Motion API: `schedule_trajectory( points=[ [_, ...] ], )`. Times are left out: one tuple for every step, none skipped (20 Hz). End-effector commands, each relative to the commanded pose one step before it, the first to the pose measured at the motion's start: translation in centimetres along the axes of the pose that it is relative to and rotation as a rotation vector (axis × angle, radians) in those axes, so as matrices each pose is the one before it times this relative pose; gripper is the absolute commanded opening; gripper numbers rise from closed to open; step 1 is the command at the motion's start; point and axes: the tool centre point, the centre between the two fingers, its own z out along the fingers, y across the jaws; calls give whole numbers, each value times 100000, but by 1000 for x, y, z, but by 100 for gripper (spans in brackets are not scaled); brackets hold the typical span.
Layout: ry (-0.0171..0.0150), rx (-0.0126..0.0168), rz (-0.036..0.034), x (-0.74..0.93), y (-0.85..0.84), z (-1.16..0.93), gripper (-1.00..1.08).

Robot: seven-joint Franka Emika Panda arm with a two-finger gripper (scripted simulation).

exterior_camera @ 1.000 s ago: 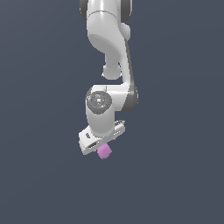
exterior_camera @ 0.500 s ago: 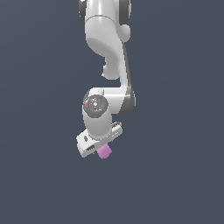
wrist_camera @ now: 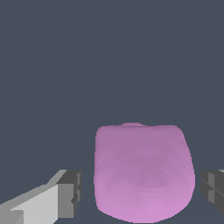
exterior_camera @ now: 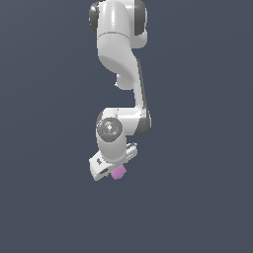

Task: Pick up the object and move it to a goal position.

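Note:
The object, a small pink-purple cube (exterior_camera: pixel 118 172), sits just under the white hand of the arm in the exterior view. In the wrist view the cube (wrist_camera: pixel 143 173) fills the space between the two fingers. A narrow gap shows between it and the left finger pad (wrist_camera: pixel 72 192), and another between it and the right finger pad (wrist_camera: pixel 213 188). My gripper (exterior_camera: pixel 116 171) is open and straddles the cube without touching it. The fingertips are hidden behind the hand and cube in the exterior view.
A plain dark grey-blue surface surrounds the arm in both views. The white arm (exterior_camera: pixel 121 74) reaches down from the top of the exterior view. No goal marker or other object shows.
The wrist and hand have sunk a little toward the cube over the last second. The cube has stayed where it was.

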Motion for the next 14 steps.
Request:
schedule_trajectory(
  points=[
    [78,-62,-60,4,25,909,100],
    [0,0,0,10,19,166,100],
    [0,0,0,23,22,71,100],
    [0,0,0,36,24,-23,100],
    [0,0,0,35,19,-78,100],
    [0,0,0,12,6,-32,100],
    [0,0,0,0,0,0,-100],
    [0,0,0,0,0,0,-100],
    [0,0,0,0,0,0,-100],
    [0,0,0,0,0,0,-100],
    [0,0,0,0,0,0,-100],
    [0,0,0,0,0,0,-100],
    [0,0,0,0,0,0,-100],
    [0,0,0,0,0,0,-100]
  ],
)
